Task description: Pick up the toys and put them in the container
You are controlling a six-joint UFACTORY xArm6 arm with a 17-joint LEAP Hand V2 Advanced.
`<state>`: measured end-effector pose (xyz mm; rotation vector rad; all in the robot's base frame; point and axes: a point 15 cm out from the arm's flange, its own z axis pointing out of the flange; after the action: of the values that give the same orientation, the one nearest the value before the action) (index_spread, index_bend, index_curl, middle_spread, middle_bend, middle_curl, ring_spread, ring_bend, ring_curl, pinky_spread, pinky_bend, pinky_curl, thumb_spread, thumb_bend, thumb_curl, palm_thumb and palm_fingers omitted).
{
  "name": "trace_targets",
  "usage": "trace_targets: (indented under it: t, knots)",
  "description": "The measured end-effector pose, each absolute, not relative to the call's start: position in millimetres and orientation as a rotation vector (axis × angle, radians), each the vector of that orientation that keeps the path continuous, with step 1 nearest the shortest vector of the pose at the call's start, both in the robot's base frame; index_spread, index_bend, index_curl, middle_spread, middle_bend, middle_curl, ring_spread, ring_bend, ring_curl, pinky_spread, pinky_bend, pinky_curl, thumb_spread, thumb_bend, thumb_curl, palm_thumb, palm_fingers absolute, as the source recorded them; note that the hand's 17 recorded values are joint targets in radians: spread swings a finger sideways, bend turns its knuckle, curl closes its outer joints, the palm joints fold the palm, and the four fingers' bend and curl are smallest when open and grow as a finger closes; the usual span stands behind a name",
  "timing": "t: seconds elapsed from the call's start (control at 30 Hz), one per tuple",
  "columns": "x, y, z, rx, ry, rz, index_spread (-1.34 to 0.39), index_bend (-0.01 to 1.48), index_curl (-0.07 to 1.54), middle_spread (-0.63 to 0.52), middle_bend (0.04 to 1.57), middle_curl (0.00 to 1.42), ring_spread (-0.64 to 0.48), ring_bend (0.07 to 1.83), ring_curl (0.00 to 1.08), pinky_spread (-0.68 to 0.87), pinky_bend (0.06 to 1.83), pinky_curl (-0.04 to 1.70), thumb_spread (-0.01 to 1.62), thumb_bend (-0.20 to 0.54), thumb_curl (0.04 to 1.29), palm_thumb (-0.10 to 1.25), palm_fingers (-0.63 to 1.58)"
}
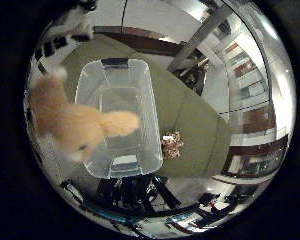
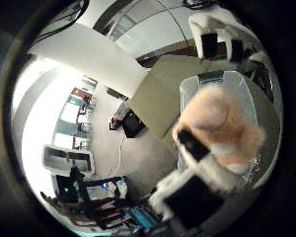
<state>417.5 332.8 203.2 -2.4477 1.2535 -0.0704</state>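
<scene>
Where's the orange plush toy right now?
The orange plush toy is held in the hand, above the clear container on the green table.

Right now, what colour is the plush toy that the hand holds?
The plush toy is pale orange and cream, seen best in the little finger side palm view.

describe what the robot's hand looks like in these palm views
The hand is built of blocky white segments alternating with black ones, giving its fingers a banded look. The white parts have rounded edges; the black parts are squarish. More white-and-black finger segments show at the edges of both views. No markings are legible.
</scene>
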Motion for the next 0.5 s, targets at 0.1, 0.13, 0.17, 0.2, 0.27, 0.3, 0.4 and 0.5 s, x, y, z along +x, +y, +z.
trace_targets:
  t: [0.1, 0.13, 0.17, 0.2, 0.27, 0.3, 0.4, 0.5]
  knots:
    - [417.8, 332.3, 203.4, -2.463, 1.225, -0.077, -0.42, 0.46, 0.47, -0.01, 0.49, 0.39, 0.1, 0.61, 0.36, 0.27, 0.78, 0.4, 1.11, -0.028, 0.43, 0.67, -0.06]
    - [418.0, 332.0, 203.6, -2.467, 1.216, -0.08, -0.42, 0.42, 0.45, 0.0, 0.45, 0.37, 0.13, 0.57, 0.34, 0.3, 0.74, 0.38, 1.11, -0.025, 0.42, 0.66, -0.05]
    - [418.2, 331.6, 203.6, -2.472, 1.208, -0.082, -0.42, 0.39, 0.43, 0.01, 0.41, 0.36, 0.14, 0.53, 0.32, 0.32, 0.71, 0.36, 1.11, -0.025, 0.41, 0.65, -0.03]
    - [417.9, 330.6, 203.3, -2.478, 1.203, -0.08, -0.43, 0.37, 0.41, 0.02, 0.38, 0.35, 0.15, 0.5, 0.31, 0.33, 0.69, 0.34, 1.12, -0.026, 0.4, 0.65, -0.02]
    - [418.5, 328.0, 203.6, -2.483, 1.202, -0.079, -0.44, 0.33, 0.39, 0.03, 0.34, 0.33, 0.16, 0.45, 0.28, 0.35, 0.65, 0.3, 1.11, -0.024, 0.39, 0.64, 0.02]
    - [419.5, 327.1, 205.2, -2.48, 1.202, -0.082, -0.44, 0.32, 0.39, 0.04, 0.32, 0.33, 0.17, 0.44, 0.28, 0.36, 0.64, 0.29, 1.11, -0.024, 0.39, 0.63, 0.03]
    - [422.0, 322.6, 210.9, -2.476, 1.196, -0.091, -0.43, 0.27, 0.37, 0.05, 0.28, 0.32, 0.17, 0.4, 0.26, 0.37, 0.6, 0.26, 1.12, -0.023, 0.37, 0.62, 0.06]
    - [428.5, 310.0, 221.1, -2.464, 1.202, -0.107, -0.42, 0.22, 0.36, 0.05, 0.24, 0.31, 0.17, 0.36, 0.25, 0.37, 0.57, 0.23, 1.11, -0.023, 0.37, 0.62, 0.09]
